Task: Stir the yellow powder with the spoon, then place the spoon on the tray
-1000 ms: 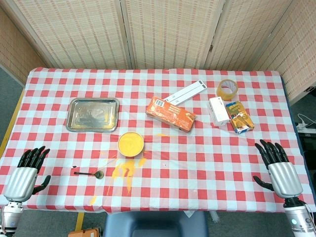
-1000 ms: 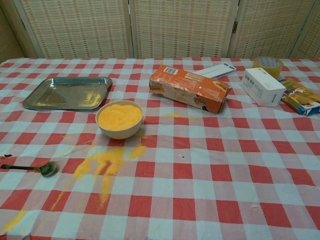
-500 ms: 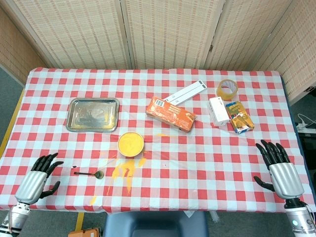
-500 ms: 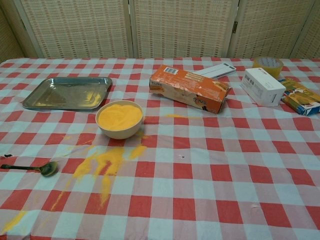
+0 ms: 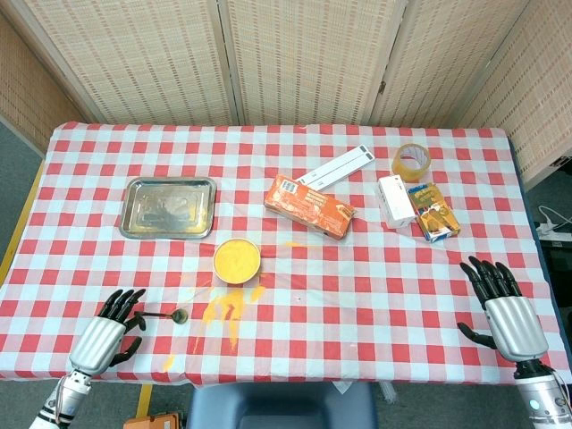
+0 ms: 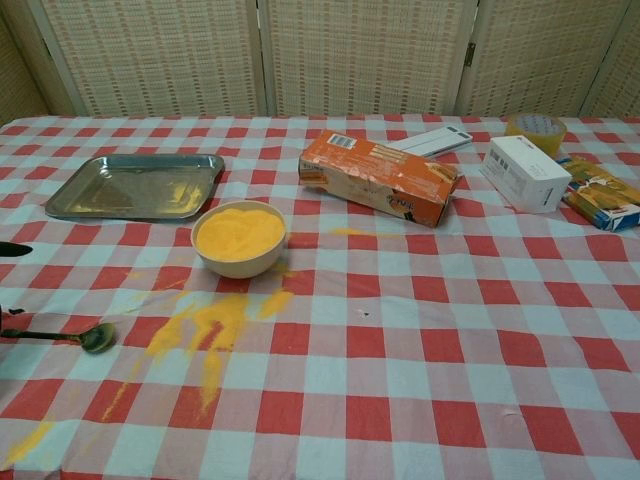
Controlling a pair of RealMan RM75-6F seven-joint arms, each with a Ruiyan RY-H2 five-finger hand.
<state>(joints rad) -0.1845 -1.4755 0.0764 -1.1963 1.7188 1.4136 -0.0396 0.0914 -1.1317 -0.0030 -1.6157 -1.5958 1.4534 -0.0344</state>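
Left hand [image 5: 107, 332] sits at the near left edge of the table [image 5: 375, 295], fingers spread, holding nothing. Its fingertips are over the handle end of the spoon [image 5: 161, 314]; cannot tell if they touch it. In the chest view only a dark fingertip [image 6: 12, 249] shows at the left border.

Right hand [image 5: 505, 308] is at the near right edge, fingers spread apart, empty, well apart from everything else.

Spoon lies flat on the checked cloth, handle pointing left, its round end toward the right, near the left hand. It is the dark spoon [image 6: 62, 336] at the left edge of the chest view.

Spilled yellow powder [image 6: 205, 335] is smeared on the cloth just right of the spoon, running from the bowl toward the near edge.

Bowl [image 5: 237, 261] stands upright behind the spill, full of yellow powder [image 6: 239, 233].

Metal tray [image 5: 169, 207] is further back and left of the bowl, flat, with a bit of yellow dust on it. Spoon is not on it.

Orange box [image 5: 309, 206] lies behind and right of the bowl. A long white strip [image 5: 335, 166] is just behind it.

Far right: white box [image 5: 396, 200] beside a yellow-blue box [image 5: 433, 212], with a tape roll [image 5: 411, 161] behind them.

Woven screen panels [image 5: 295, 58] stand behind the table.
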